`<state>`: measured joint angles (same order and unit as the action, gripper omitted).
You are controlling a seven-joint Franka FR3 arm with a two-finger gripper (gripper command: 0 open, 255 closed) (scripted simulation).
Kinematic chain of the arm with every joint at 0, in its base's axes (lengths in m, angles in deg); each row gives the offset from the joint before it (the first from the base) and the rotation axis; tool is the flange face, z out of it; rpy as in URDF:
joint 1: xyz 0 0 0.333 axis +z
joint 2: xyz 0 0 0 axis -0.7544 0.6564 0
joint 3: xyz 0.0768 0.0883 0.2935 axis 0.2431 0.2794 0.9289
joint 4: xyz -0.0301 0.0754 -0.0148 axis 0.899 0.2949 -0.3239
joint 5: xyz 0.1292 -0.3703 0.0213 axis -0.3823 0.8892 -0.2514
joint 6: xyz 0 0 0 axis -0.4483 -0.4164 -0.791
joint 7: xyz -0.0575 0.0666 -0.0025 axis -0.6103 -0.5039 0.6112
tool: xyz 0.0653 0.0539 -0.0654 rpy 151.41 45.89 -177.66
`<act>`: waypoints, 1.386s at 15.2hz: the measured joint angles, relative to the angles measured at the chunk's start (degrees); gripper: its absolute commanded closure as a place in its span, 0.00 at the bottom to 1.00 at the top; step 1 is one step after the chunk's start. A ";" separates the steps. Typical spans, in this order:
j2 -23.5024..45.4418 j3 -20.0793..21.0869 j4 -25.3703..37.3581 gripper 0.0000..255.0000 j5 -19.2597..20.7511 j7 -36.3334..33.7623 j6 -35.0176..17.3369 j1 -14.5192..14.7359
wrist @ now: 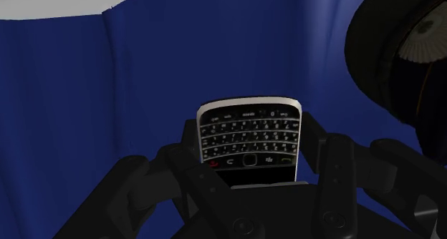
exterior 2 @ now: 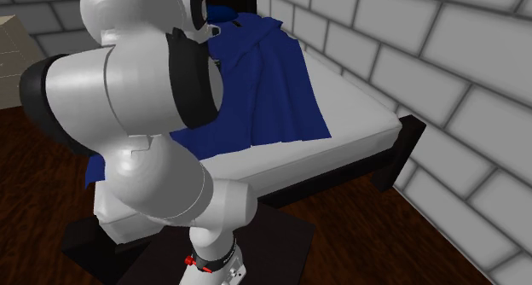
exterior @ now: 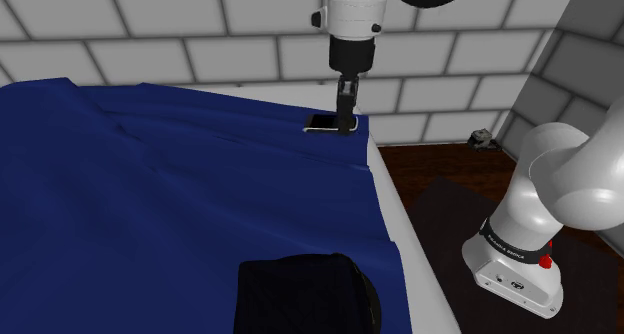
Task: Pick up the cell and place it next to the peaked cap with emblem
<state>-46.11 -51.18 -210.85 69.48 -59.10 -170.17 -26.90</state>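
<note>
A black cell phone (exterior: 322, 123) with a silver rim and a small keyboard (wrist: 249, 134) lies at the far edge of the blue blanket (exterior: 180, 192), close to the brick wall. My black gripper (exterior: 346, 120) points straight down at its end nearer the bed's side edge. In the wrist view the gripper (wrist: 251, 159) is open around the phone, one finger (wrist: 192, 159) beside each long side. The dark peaked cap (exterior: 305, 292) rests on the blanket at the near edge of the shoulder view, and its round emblem (wrist: 423, 44) shows beyond the phone in the wrist view.
The blanket covers a white mattress (exterior 2: 349, 138) on a dark bed frame (exterior 2: 401, 151). Grey brick walls (exterior: 150, 32) close the far side. A small grey object (exterior: 481, 137) sits on the dark wooden floor (exterior: 440, 172) by the wall.
</note>
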 measured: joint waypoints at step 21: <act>-4.94 5.27 -15.91 1.00 -3.78 -5.24 -11.38 3.29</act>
<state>-51.05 -45.91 -226.76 65.70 -64.34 -181.55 -23.61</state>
